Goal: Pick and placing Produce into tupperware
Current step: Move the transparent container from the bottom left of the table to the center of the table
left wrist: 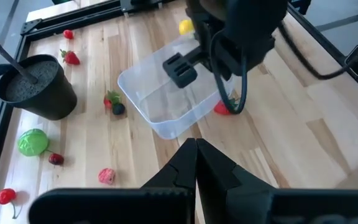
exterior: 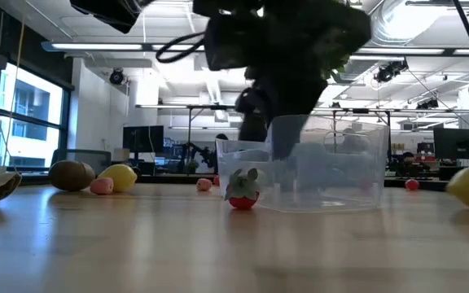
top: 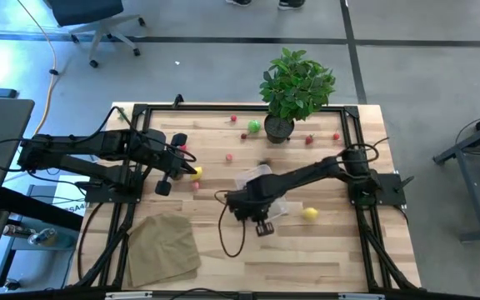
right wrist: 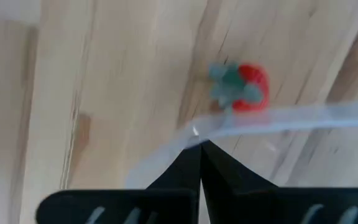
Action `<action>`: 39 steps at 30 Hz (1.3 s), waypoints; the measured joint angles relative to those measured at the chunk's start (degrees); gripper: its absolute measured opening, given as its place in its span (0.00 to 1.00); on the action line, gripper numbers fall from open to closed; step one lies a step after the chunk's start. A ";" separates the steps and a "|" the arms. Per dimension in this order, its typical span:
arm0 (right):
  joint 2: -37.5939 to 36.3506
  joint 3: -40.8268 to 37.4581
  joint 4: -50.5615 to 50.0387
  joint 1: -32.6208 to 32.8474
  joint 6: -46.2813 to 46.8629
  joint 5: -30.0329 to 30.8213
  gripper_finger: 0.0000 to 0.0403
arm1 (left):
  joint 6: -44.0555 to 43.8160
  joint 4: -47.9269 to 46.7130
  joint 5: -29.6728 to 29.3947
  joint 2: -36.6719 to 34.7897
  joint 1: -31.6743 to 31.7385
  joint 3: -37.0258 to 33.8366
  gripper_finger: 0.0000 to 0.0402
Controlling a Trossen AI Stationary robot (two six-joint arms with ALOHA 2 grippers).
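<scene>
Two tools, both mine, both with fingers pressed together and holding nothing. Right tool [top: 262, 223]: poised above the near rim of the tupperware [left wrist: 166, 102], fingertips just over its clear wall. Left tool [top: 167, 177]: parked well off to the left of the container, waiting.

Key relation: one red strawberry with a green cap [right wrist: 244, 87] lies on the worktop [top: 307, 250] just outside the container wall, directly ahead of my right tool's closed tips and touching or nearly touching the plastic. Right arm is much the nearer. I judge the fingers must spread before any pick. The tupperware's long axis runs roughly across my right forearm; it appears empty.

Count of produce, overhead view:
- Yellow lemons: two, one [top: 309, 214] just right of my right tool, one [top: 196, 172] at my left tool.
- Green piece: one [top: 254, 127], beside the potted plant [top: 294, 87].
- Small red or pink pieces: about seven scattered; exact number uncertain.
- Brown piece: one, seen only at table level [exterior: 71, 174].
</scene>
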 joint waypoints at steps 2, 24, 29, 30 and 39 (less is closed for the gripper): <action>0.19 0.01 1.42 -0.35 0.20 0.07 0.00 | 0.00 0.01 0.00 0.00 0.00 0.00 0.00; 2.29 0.08 7.61 -13.00 -0.36 7.22 0.00 | -1.36 0.45 0.00 -0.02 -0.02 0.00 0.00; 2.29 0.08 7.60 -15.07 -0.36 9.26 0.00 | -1.38 0.43 -0.01 -0.02 0.00 0.00 0.00; 2.29 0.08 7.61 -15.44 -0.36 9.53 0.00 | -1.37 0.43 0.00 -0.02 0.00 0.00 0.00; 2.29 0.08 7.60 -18.00 3.66 13.96 0.00 | -1.36 0.40 0.00 -0.02 0.00 0.00 0.00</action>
